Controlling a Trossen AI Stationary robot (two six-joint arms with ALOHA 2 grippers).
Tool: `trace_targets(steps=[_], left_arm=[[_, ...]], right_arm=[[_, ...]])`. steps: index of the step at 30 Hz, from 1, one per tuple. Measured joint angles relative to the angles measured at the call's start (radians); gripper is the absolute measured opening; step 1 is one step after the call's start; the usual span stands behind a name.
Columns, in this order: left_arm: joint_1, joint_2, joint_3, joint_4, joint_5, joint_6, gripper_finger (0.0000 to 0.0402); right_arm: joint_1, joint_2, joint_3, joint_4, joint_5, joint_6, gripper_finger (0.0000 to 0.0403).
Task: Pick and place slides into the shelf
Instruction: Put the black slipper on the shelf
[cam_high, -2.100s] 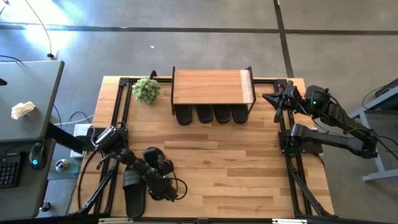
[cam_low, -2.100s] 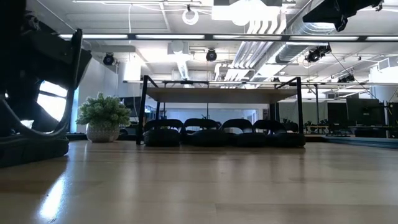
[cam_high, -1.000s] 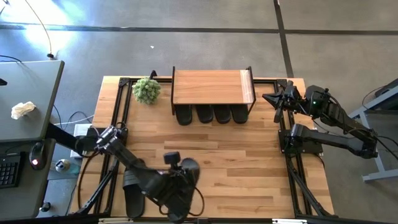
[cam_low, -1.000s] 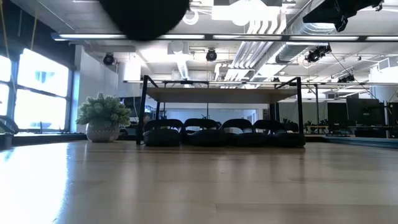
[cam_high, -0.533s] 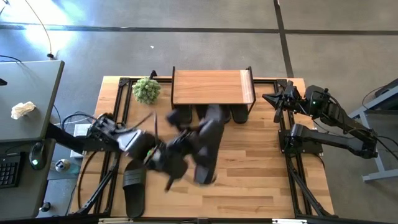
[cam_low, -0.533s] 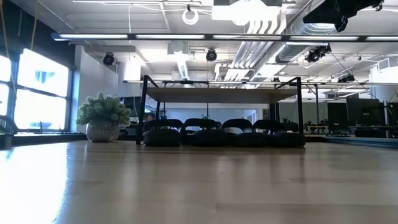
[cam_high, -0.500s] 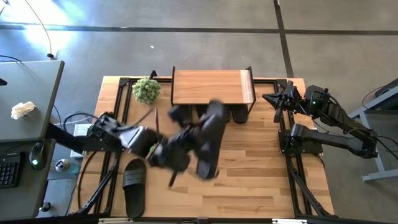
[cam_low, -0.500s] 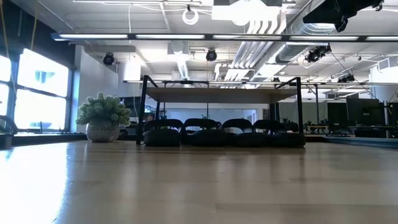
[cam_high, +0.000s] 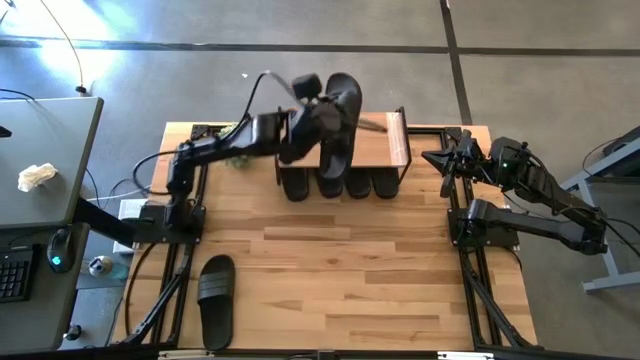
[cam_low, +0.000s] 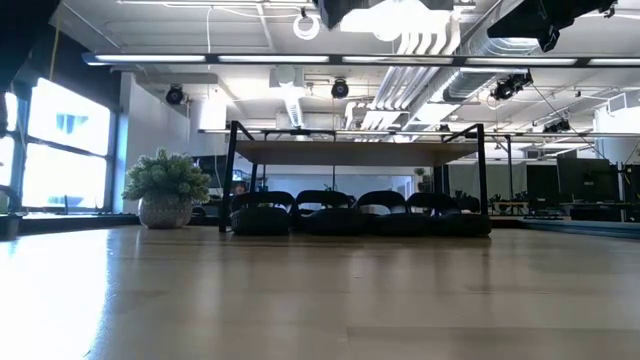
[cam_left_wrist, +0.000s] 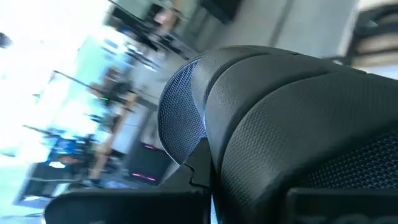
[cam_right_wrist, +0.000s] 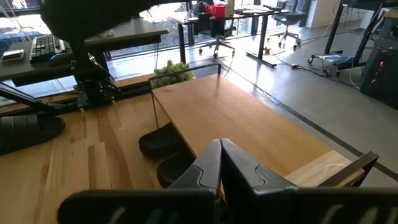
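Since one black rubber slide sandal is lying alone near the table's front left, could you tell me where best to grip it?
Probably across the wide ribbed strap of the lone black slide, coming straight down from above: it lies flat, sole down, lengthwise front to back, so fingers could close on the strap's two sides.

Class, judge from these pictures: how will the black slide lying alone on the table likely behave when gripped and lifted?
The lone slide lies flat, so it should not roll. It looks like rubber: probably light and slightly flexible. The left end effector carries a matching slide without visible sag, suggesting it keeps its shape.
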Motion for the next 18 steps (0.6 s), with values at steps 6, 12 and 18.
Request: trace_targets(steps=[6,12,18], left_arm=[[0.166,0.050,0.000,-0.070,0.170,-0.013,0.0002],[0.256,0.148,-0.001,-0.098,0.157,-0.002,0.0001],[0.292,0.240,-0.001,-0.155,0.164,-0.019,0.0001]], right_arm=[[0.000,0.000,0.000,0.000,0.000,0.000,0.0000],[0.000,0.000,0.000,-0.001,0.000,0.000,0.0000],[0.000,0.000,0.000,-0.002,0.000,0.000,0.0000]])
